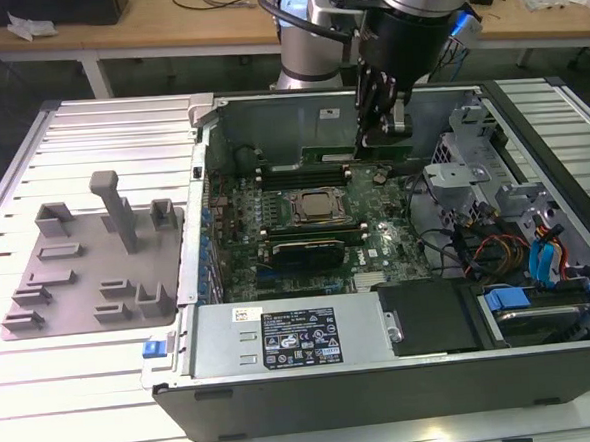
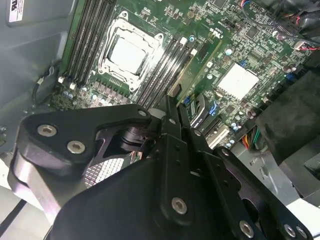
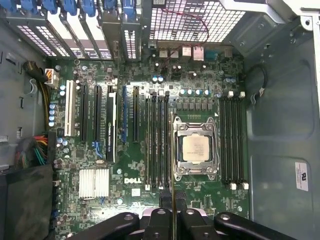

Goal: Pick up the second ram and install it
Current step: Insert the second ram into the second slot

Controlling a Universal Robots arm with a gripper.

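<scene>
The arm (image 1: 403, 14) comes in over the far edge of the tabletop (image 1: 105, 393). Its wrist is turned straight down into the open computer case (image 1: 385, 386). The case lies on its side near the tabletop's edge on the exterior view's right. The gripper (image 1: 383, 135) hangs inside the case close to its far wall, above the motherboard (image 1: 377, 246).

In the first wrist view the jaws are clamped on the second ram (image 3: 172, 202). It is seen edge-on there as a thin upright line between the two black fingers (image 3: 160, 220). In the second wrist view its green length (image 2: 196, 69) stretches out from the fingertips and runs parallel to the memory slots (image 3: 157, 140).

The stick is lined up over the bank of slots just beside the CPU socket (image 3: 195, 150), on the side towards the long black card (image 3: 110, 127). I cannot tell whether its lower edge touches a slot or hangs just above it.

A grey fixture (image 1: 87, 264) with upright holders lies on the tabletop well apart from the case, towards the edge on the exterior view's left.
</scene>
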